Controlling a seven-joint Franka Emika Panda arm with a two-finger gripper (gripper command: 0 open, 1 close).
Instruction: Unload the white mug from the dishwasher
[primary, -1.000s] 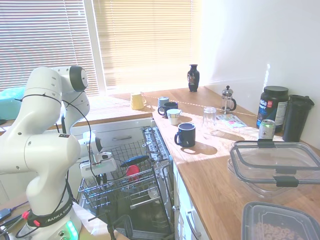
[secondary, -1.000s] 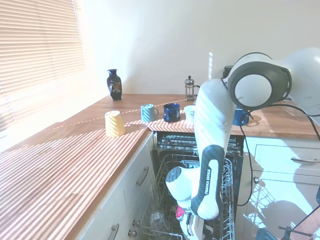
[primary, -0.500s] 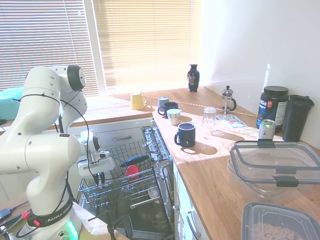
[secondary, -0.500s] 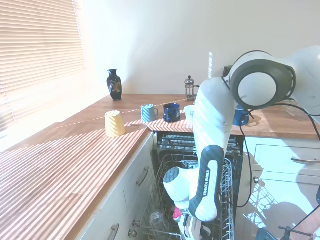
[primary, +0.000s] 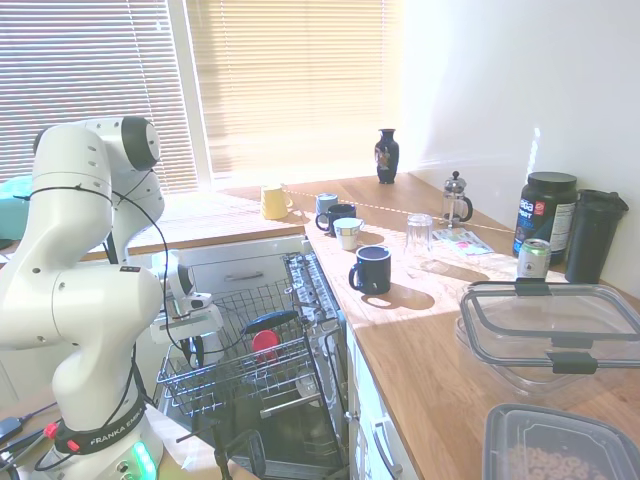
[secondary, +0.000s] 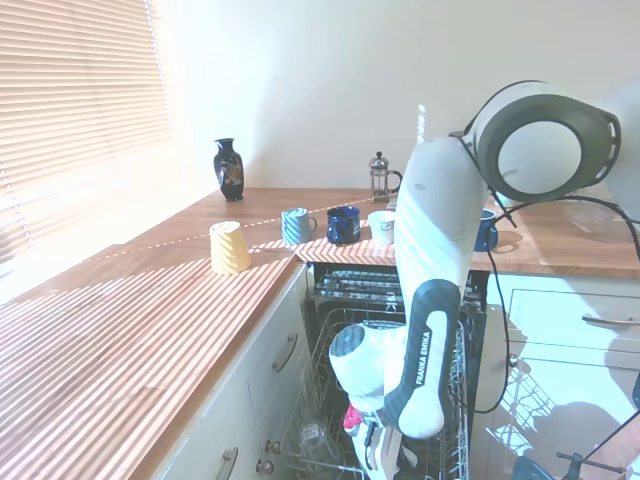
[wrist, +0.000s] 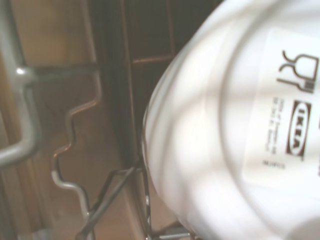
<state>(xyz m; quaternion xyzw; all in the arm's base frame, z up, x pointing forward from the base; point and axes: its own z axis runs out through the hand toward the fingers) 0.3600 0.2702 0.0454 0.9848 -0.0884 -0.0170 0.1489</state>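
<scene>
Hand (primary: 193, 348) low in the dishwasher (primary: 262, 375) wire rack (primary: 235, 372), closed, white mug (wrist: 235, 130) fills the wrist view close up, base label showing, sitting against the rack wires, navy mug (primary: 372, 268) on bench (primary: 440, 340).

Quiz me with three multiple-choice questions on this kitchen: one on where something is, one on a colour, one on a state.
1. Where is the navy mug?
A. In the rack
B. On the wooden counter
C. On the floor

2. What colour is the vase by the window?
A. Dark blue
B. White
C. Yellow

3. How is the dishwasher rack?
A. Shut inside
B. Lying on the counter
C. Pulled out over the open door

Answers: B, it stands on the counter beside the dishwasher; A, it looks dark against the bright blinds; C, the wire rack extends out in front.
</scene>
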